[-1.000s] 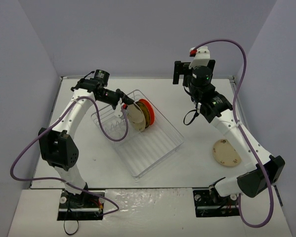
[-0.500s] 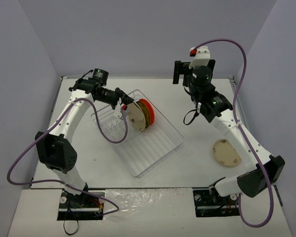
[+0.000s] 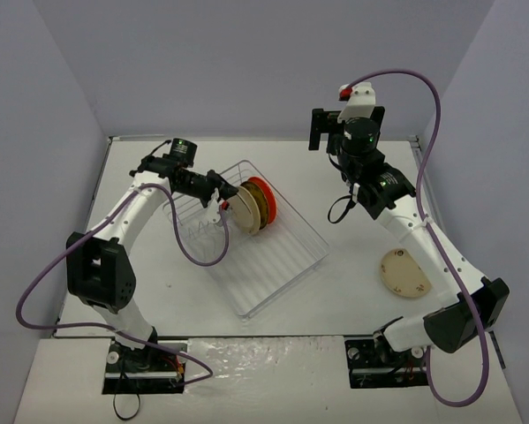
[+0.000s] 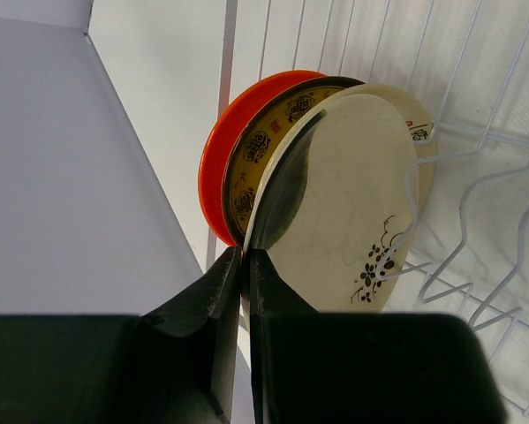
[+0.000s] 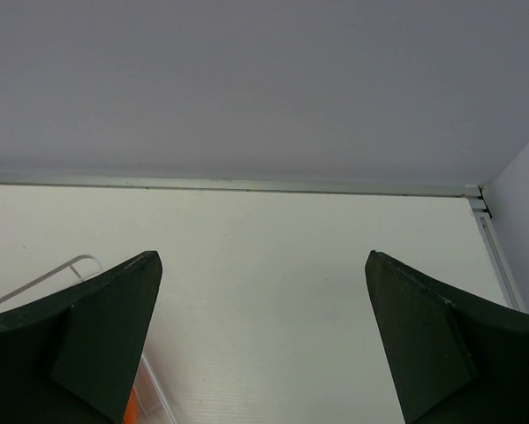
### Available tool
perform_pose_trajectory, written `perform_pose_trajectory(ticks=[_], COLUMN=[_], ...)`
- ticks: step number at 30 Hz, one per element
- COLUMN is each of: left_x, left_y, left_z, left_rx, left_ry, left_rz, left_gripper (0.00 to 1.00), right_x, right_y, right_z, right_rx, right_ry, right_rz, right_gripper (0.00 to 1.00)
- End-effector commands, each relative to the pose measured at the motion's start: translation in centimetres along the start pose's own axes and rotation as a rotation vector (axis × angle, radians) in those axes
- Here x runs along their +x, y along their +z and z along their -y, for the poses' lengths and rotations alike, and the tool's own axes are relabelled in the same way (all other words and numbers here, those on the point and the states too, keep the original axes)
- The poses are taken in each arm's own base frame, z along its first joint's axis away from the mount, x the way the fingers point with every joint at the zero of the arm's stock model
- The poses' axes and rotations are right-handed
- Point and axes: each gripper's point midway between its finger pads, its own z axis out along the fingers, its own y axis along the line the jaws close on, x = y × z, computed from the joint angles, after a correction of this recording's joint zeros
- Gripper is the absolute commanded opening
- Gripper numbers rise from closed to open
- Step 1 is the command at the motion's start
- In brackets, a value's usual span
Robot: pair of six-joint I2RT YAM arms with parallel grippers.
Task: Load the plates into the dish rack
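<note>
A: What colour is the rack (image 3: 286,265)?
B: White wire. At the right of the stack in it is a plain orange-red plate (image 4: 213,172). Beside that is a brown plate (image 4: 262,150), dark mustard with blackish medallions round the rim.
A: And the left one?
B: A cream plate (image 4: 343,203) with a small dark flower sprig near its edge.
A: The loose plate (image 3: 404,273) on the right?
B: Beige with tiny dark specks, on a white table (image 3: 352,238). The arms (image 3: 136,208) are white with black joints, and the cables (image 3: 396,74) are purple

Orange plate (image 4: 215,163) mostly hidden behind patterned plate (image 4: 246,177); dish rack (image 4: 485,134) cut off at right edge.
</note>
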Motion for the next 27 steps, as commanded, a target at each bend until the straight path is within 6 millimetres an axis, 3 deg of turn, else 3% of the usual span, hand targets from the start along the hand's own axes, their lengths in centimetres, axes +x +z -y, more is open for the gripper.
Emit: perform_pose_trajectory(ticks=[1, 5, 11, 16, 19, 22, 24, 26, 27], left_x=[-2.1, -2.8, -2.7, -2.8, -3.3, -4.6, -5.2, -6.1, -6.7], left_y=[-1.0, -0.6, 0.2, 0.2, 0.0, -1.3, -2.6, -4.3, -5.8], left_z=[-4.1, -2.5, -1.4, -1.2, -1.7, -4.3, -6.9, -9.6, -12.3], left_rx=[-0.055, -0.017, 0.009, 0.021, 0.002, -0.098, -0.192, -0.301, -0.404], left_ry=[0.543, 0.538, 0.535, 0.527, 0.516, 0.419, 0.27, 0.145, 0.052], left_rz=[0.002, 0.043, 0.076, 0.084, 0.091, 0.105, 0.108, 0.111, 0.117], left_gripper=[0.0, 0.0, 0.33, 0.43, 0.56, 0.76, 0.97, 0.97, 0.97], right_x=[-3.9, -3.6, -3.5, -3.5, -3.6, -3.0, -2.2, -0.7, -0.1], right_y=[-0.3, -0.1, -0.4, -0.9, -1.6, -1.9, -2.4, -2.6, -2.9], right_z=[0.0, 0.0, 0.4, 0.9, 1.6, 2.6, 3.4, 4.4, 5.4], right_rx=[-0.005, -0.004, 0.01, 0.024, 0.05, 0.099, 0.144, 0.195, 0.237], right_ry=[0.072, 0.068, 0.078, 0.089, 0.107, 0.124, 0.147, 0.162, 0.185], right_rz=[0.104, 0.096, 0.098, 0.1, 0.106, 0.085, 0.067, 0.035, 0.02], right_gripper=[0.97, 0.97, 0.97, 0.98, 0.98, 1.0, 1.0, 1.0, 1.0])
